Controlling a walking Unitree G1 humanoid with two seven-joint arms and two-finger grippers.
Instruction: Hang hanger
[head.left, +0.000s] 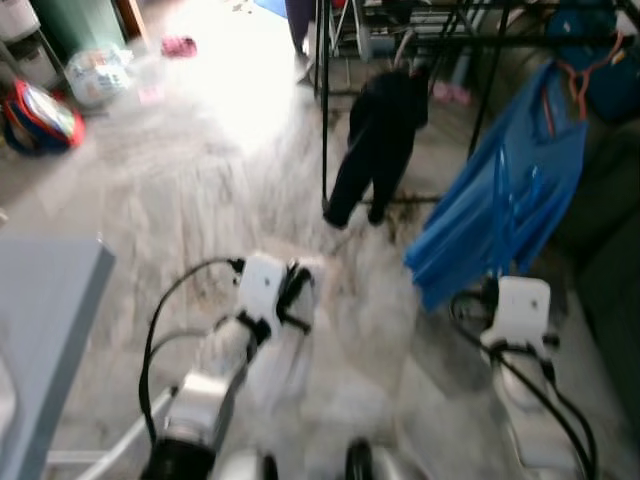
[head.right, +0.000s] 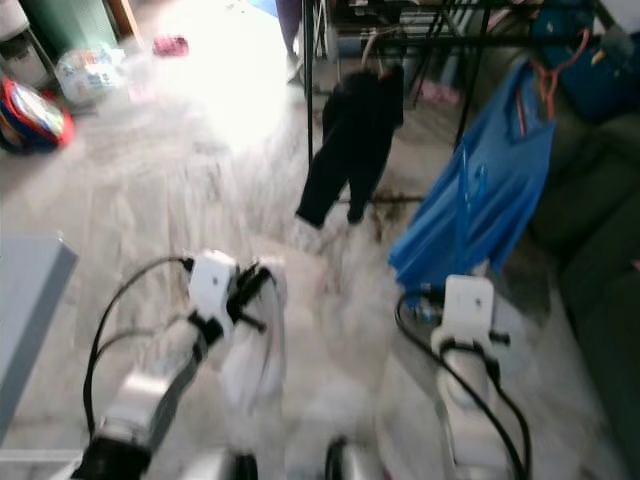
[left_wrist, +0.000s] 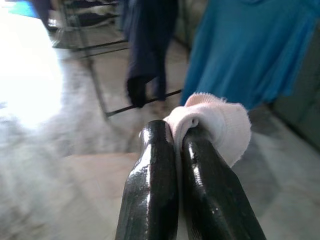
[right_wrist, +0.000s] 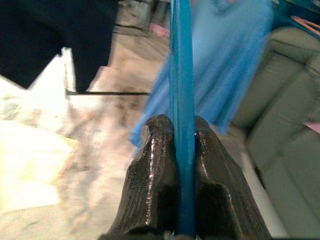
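1. The right gripper (right_wrist: 182, 150) is pinching a blue hanger (right_wrist: 181, 75) between its two black fingers, which are pressing tight against the thin bar on both sides.
2. In the head views that hanger is running up from the right arm in front of a blue shirt (head.left: 505, 200), which is draping down and out to the robot's right, with an orange hanger (head.left: 580, 75) showing at its collar.
3. The left gripper (left_wrist: 177, 145) is clamping a white cloth (left_wrist: 220, 122), its fingers closed together with the fabric bunching out past the tips.
4. In the left eye view the cloth is dangling below the left arm, above the pale marble floor (head.left: 200, 190).
5. Ahead, a dark garment (head.left: 380, 130) is hanging from a black clothes rack (head.left: 323, 110), its legs nearly reaching the floor.
6. A dark green sofa (head.right: 600, 220) is sitting at the right, just behind the blue shirt.
7. The head views are blurring, so finer detail is not readable.
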